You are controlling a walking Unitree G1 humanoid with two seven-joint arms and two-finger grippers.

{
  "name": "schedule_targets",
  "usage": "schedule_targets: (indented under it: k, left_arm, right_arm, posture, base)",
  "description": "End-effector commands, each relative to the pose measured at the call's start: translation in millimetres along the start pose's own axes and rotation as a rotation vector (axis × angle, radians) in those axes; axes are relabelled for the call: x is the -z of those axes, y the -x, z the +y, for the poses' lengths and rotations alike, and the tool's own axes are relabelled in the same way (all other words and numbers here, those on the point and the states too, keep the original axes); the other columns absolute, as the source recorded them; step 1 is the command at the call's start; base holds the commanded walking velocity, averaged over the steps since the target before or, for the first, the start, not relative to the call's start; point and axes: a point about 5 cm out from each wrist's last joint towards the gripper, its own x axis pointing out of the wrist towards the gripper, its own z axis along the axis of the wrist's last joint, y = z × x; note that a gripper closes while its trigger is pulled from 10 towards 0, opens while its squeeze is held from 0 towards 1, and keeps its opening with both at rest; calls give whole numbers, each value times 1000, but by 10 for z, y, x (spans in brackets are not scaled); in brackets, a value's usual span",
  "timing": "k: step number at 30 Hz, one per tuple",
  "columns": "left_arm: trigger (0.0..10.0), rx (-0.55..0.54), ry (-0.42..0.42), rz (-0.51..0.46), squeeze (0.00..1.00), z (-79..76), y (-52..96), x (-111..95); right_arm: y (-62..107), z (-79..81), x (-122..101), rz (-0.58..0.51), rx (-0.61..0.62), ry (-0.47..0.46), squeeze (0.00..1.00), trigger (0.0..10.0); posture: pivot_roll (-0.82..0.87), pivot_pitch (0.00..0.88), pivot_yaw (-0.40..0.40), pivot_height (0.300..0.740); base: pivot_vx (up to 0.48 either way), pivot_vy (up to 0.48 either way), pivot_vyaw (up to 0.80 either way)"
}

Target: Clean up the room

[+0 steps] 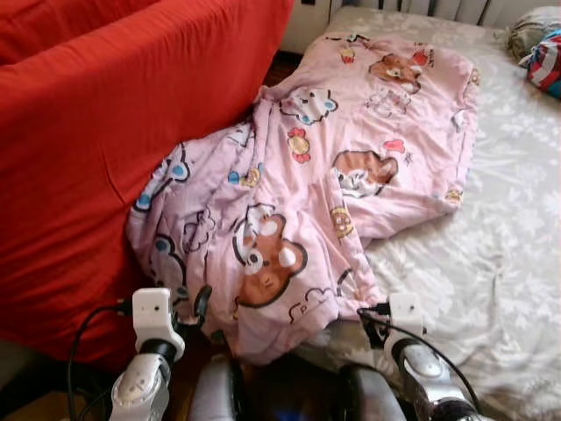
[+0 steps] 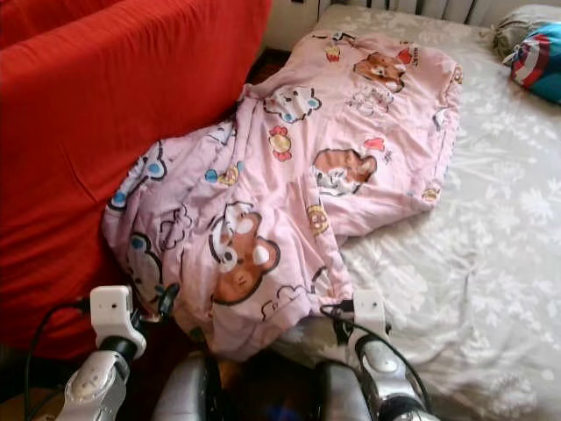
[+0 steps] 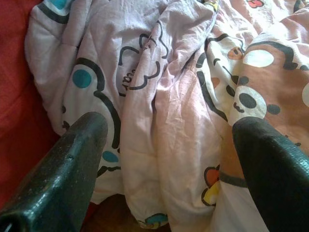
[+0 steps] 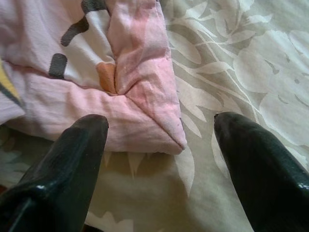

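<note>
Pink bear-print quilt [image 1: 307,175] lies crumpled on the bed [image 1: 508,219], sagging against the red sofa [image 1: 88,132]. Left gripper [image 3: 164,145] and right gripper [image 4: 159,140] both spread at its near edge. Pre-grasp; next, pinch the corners.

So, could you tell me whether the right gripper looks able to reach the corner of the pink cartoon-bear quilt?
Probably yes: the right gripper is open just before the pink cartoon-bear quilt's corner on the grey floral bedsheet, nothing between.
</note>
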Motion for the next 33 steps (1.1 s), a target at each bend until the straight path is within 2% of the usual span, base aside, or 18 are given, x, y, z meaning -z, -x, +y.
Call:
schedule_targets:
  k: [1, 6, 10, 13, 17, 24, 26, 33]
  left_arm:
    - [10000, 11, 0, 2, 0, -4, -8, -34]
    - [10000, 25, 1, -13, 0, -36, -11, -108]
    - [10000, 27, 2, -10, 0, -37, 39, -125]
    - [10000, 20, 2, 3, 0, -19, 97, -117]
    - [10000, 16, 2, 17, 0, -12, 149, -103]
    - [10000, 23, 6, 31, 0, -52, 199, -95]
    - [10000, 21, 8, 35, 0, -57, 214, -100]
    - [10000, 28, 10, 52, 0, -87, 224, -80]
  right_arm:
    - [5, -4, 28, 13, 12, -26, 0, 10000]
    - [-18, 32, -49, -14, -11, -39, 0, 10000]
    - [-23, 28, -63, -21, 0, -112, 0, 10000]
    - [-24, -11, -62, -20, 34, -213, 0, 10000]
    - [-18, -31, -40, -16, 59, -272, 0, 10000]
    - [-23, 2, -52, -22, 40, -276, 0, 10000]
    - [-32, 44, -97, -51, 3, -315, 0, 10000]
    - [-50, 130, -126, -41, -28, -316, 0, 10000]
  posture:
    - [6, 292, 36, 637]
    - [19, 308, 40, 637]
    - [27, 319, 42, 637]
    - [35, 338, 43, 637]
    - [42, 354, 45, 637]
    - [45, 368, 44, 637]
    - [47, 372, 43, 637]
    - [51, 368, 42, 637]
  base:
    - [0, 0, 0]
    - [0, 0, 0]
    - [0, 0, 0]
    - [0, 0, 0]
    - [0, 0, 0]
    - [0, 0, 0]
    - [0, 0, 0]
    - [0, 0, 0]
